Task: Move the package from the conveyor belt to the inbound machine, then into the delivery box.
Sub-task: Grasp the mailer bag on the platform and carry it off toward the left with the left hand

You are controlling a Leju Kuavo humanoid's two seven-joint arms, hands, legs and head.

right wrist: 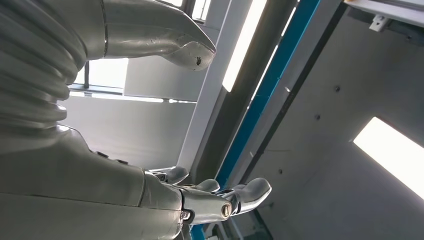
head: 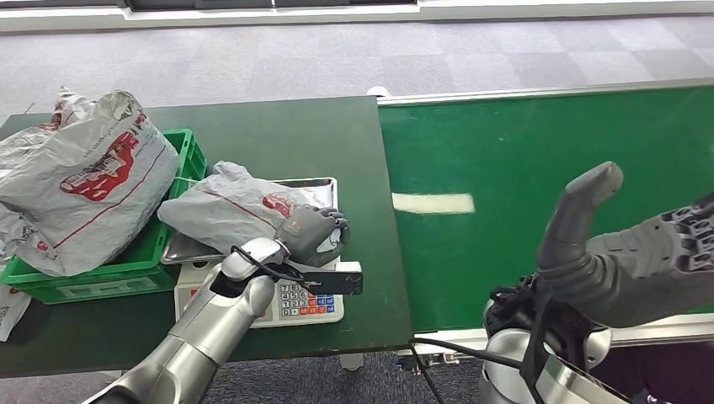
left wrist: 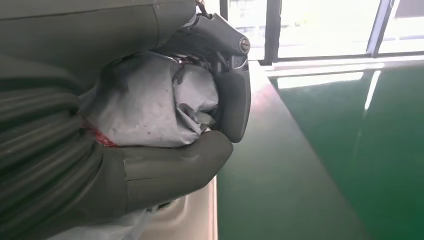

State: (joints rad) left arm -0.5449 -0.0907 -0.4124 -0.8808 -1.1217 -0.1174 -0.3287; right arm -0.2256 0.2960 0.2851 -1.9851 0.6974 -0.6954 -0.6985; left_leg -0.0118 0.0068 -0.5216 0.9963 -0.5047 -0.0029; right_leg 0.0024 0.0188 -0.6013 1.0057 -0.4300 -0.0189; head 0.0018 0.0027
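Gripping the crumpled grey plastic package on the scale's steel tray, my left robot hand; right robot hand spread, holding nothing, over open green conveyor belt at 3 o'clock.

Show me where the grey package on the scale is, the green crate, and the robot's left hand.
Grey package [head: 227, 210], head view: on its crumpled middle, over the scale's tray.
Green crate [head: 187, 156], head view: on its bare right wall.
Left hand [head: 313, 231], head view: on the back of the hand gripping the package's end.
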